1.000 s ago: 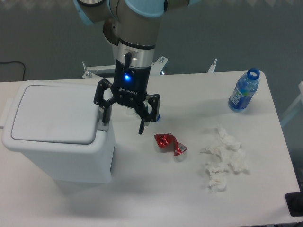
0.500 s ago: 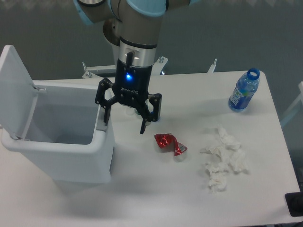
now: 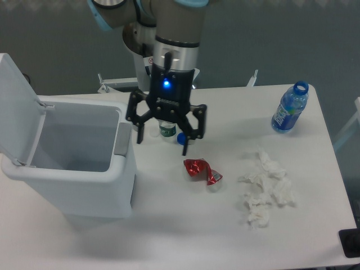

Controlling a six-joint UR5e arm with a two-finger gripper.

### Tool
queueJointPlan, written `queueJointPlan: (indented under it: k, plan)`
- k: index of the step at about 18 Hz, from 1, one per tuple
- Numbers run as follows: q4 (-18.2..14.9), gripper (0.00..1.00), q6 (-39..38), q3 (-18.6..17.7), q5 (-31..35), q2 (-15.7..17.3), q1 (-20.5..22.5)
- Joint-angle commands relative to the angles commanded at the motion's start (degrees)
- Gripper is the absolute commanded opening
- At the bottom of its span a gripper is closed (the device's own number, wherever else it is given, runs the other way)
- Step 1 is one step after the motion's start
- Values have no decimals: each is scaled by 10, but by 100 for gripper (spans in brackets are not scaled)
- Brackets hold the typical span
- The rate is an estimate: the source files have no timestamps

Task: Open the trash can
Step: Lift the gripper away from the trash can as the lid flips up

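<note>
The gripper [image 3: 163,139] hangs with its two fingers spread wide and nothing between them. Just to its left stands the trash can [image 3: 73,169], lid [image 3: 17,107] swung upright. Below and right lies a red wrapper [image 3: 201,170]; behind the fingers sits what may be a small bottle [image 3: 167,130].

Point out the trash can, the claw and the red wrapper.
trash can [image 3: 84,188]: fixed camera view, on its front wall, lid up.
claw [image 3: 162,145]: fixed camera view, midway between the spread fingertips.
red wrapper [image 3: 198,169]: fixed camera view, on its crumpled middle.
</note>
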Motion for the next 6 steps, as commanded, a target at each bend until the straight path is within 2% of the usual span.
queueJointPlan:
  k: [1,4,6]
  plan:
    - [3,100,17,0,7,-4,4]
    - [3,100,97,0,82,-13,9]
    - [3,100,143,-1,98,-19,13]
